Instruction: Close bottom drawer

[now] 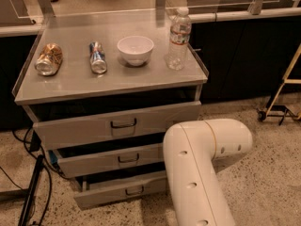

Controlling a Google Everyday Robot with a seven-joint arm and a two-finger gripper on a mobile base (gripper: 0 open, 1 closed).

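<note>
Grey bottom drawer (120, 190); pincer behind arm (202, 173)

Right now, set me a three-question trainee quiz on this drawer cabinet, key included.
1. True or false: the bottom drawer is fully shut.
2. Which lies on its side on the cabinet top? A) bottle B) gold can C) bowl
3. Can you see the end effector?
Key: 1 false, it stands partly open. 2 B. 3 No; only the white arm shows, and the end effector is out of sight.

One camera, high, looking down at cabinet (141, 76) front; arm (197, 173) close in foreground; gripper unseen.
</note>
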